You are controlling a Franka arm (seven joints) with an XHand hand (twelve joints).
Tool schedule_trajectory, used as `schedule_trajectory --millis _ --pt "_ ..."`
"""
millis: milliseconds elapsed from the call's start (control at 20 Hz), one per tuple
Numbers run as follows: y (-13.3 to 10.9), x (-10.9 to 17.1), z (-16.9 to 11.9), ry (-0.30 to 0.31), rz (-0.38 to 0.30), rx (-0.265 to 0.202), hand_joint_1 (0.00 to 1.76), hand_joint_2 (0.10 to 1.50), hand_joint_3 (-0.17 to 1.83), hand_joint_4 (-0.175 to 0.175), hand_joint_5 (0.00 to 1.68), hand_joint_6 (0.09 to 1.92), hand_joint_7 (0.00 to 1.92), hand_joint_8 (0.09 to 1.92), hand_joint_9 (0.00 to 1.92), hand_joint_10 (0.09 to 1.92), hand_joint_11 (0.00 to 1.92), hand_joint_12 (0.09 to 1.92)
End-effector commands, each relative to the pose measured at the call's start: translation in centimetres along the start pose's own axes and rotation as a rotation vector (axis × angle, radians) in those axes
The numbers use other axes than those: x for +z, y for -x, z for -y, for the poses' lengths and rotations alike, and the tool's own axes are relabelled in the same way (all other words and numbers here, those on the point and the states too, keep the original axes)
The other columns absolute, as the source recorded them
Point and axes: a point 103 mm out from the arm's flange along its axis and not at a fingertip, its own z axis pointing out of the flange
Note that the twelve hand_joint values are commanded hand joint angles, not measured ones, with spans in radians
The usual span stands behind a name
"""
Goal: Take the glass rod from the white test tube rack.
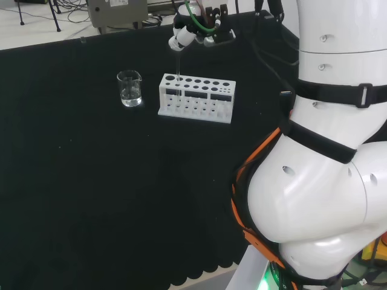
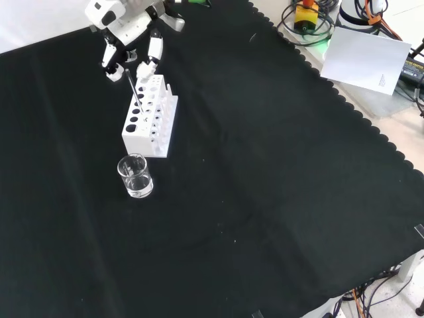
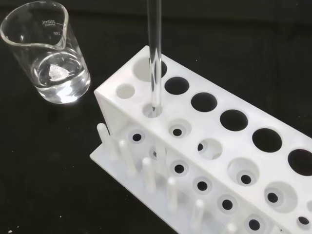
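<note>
A: What lay on the black cloth?

B: The white test tube rack stood near the far side in the head view, with a clear beaker just beside its left end, apart from it and holding a little clear liquid.

A: And the hand?

B: It hung directly above the rack's end nearest the beaker. Its fingers looked curled about the rod's top, though I couldn't see the contact plainly, so a pinch was my judgement.

A: Where was the glass rod?

B: Still in the rack, its lower end down through an end hole. Its long axis ran nearly upright, leaning slightly in the front view, straight from rack to hand. So the lift would likely need to follow that axis upward.

A: Its look?

B: Thin, clear, straight, smooth.
</note>
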Motion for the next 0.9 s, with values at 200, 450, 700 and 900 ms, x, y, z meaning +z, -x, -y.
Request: schedule_trajectory --millis 200,450,700,900 --pt "-0.1 0.3 -0.2 -0.002 0.0 -0.027 0.71 0.91 0.51 -0.175 0.54 1.06 0.91 1.28 1.36 1.2 1.49 1.29" --pt "-0.6 0.5 -0.3 -0.006 -0.002 -0.039 0.78 0.91 0.5 -0.175 0.6 1.06 0.94 1.27 1.42 1.2 1.57 1.28" --pt "-1.2 0.3 -0.6 -0.002 -0.02 -0.05 0.85 0.91 0.5 -0.175 0.64 1.05 0.96 1.28 1.46 1.19 1.63 1.27" --pt "-1.9 0.2 -0.8 -0.001 -0.014 -0.06 0.87 0.9 0.5 -0.175 0.64 1.05 0.96 1.27 1.47 1.19 1.64 1.27"
